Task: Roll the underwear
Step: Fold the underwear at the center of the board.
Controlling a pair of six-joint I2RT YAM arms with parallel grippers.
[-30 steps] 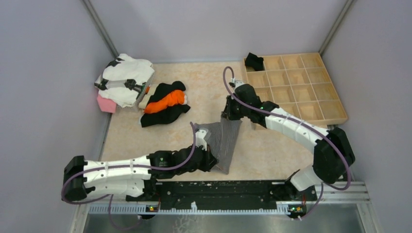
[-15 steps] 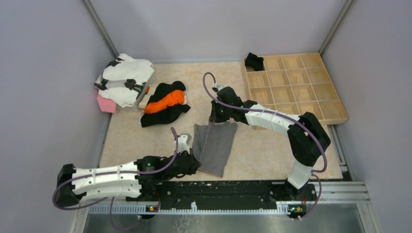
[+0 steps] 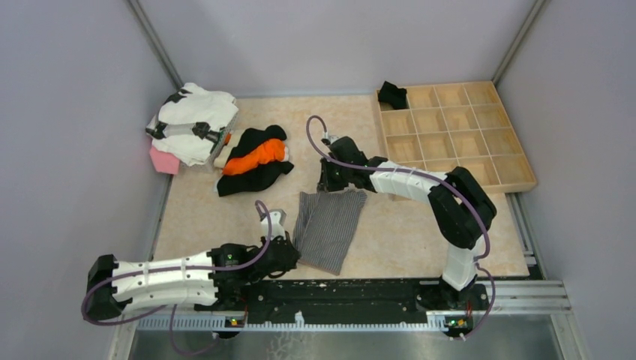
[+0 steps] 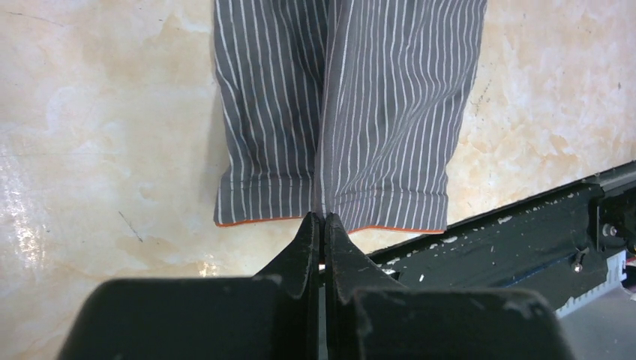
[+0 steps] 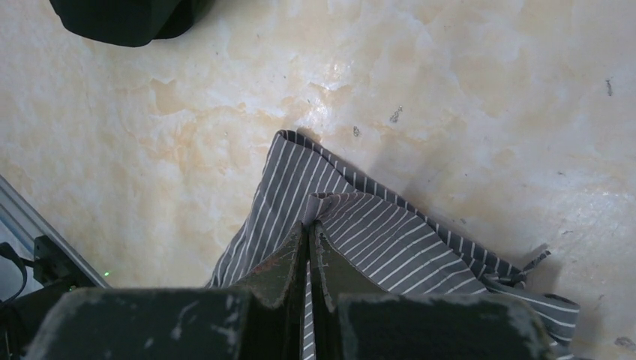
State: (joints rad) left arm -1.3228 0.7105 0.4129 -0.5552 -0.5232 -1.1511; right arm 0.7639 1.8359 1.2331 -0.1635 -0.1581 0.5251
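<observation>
Both arms folded the grey pinstriped cloth underwear point(image 3: 328, 229) over leftward; it's now flat on the worktop point(image 3: 405, 232).
Near hem's pinched in the left claw point(image 4: 322, 219), far edge in the right claw point(image 5: 309, 225). I'd keep it taut and roll evenly.

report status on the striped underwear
Left gripper shut on near hem of grey striped underwear, right gripper shut on its far edge. Lies flat, unrolled. Black-and-orange garment apart, not in the way.
</observation>
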